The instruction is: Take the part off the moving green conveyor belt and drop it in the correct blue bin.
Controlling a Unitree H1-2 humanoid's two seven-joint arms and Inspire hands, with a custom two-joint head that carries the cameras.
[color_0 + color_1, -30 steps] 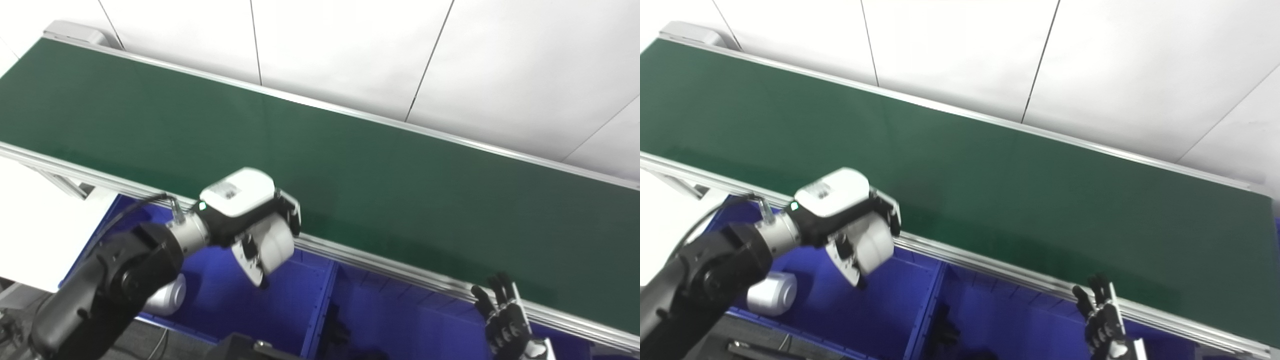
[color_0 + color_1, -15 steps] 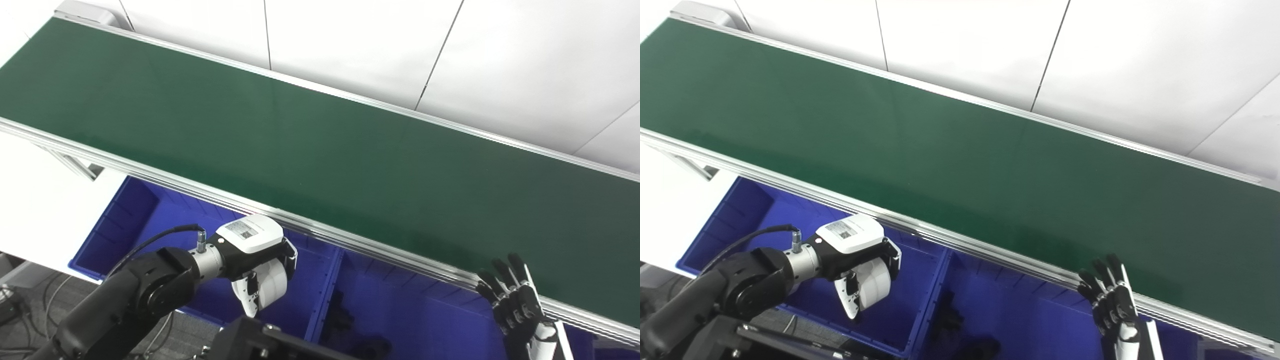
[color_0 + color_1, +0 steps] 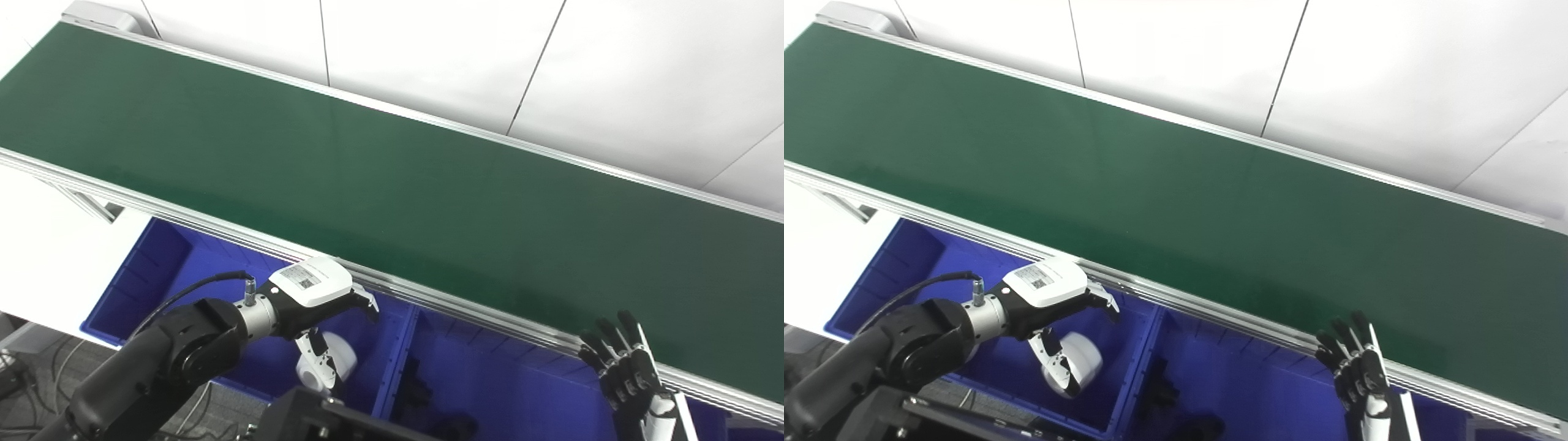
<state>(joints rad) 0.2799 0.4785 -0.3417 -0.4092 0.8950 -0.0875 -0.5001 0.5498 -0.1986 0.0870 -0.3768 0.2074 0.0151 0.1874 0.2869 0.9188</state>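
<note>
The green conveyor belt runs across the view with no part on it. My left hand hangs over the left blue bin, just below the belt's near rail, with its fingers spread open. A white cylindrical part sits right under the hand inside that bin, beside the thumb; I cannot tell whether they touch. It also shows in the right eye view. My right hand is open and empty at the bottom right, next to the belt's near rail.
A second blue bin lies right of the divider and holds dark parts. A white table is at the left. A black piece of my body fills the bottom edge. White wall panels stand behind the belt.
My left hand came down from the belt's edge into the left bin with the white part, then spread its fingers; the part now sits below it. The camera shifted. The right hand barely moved.
</note>
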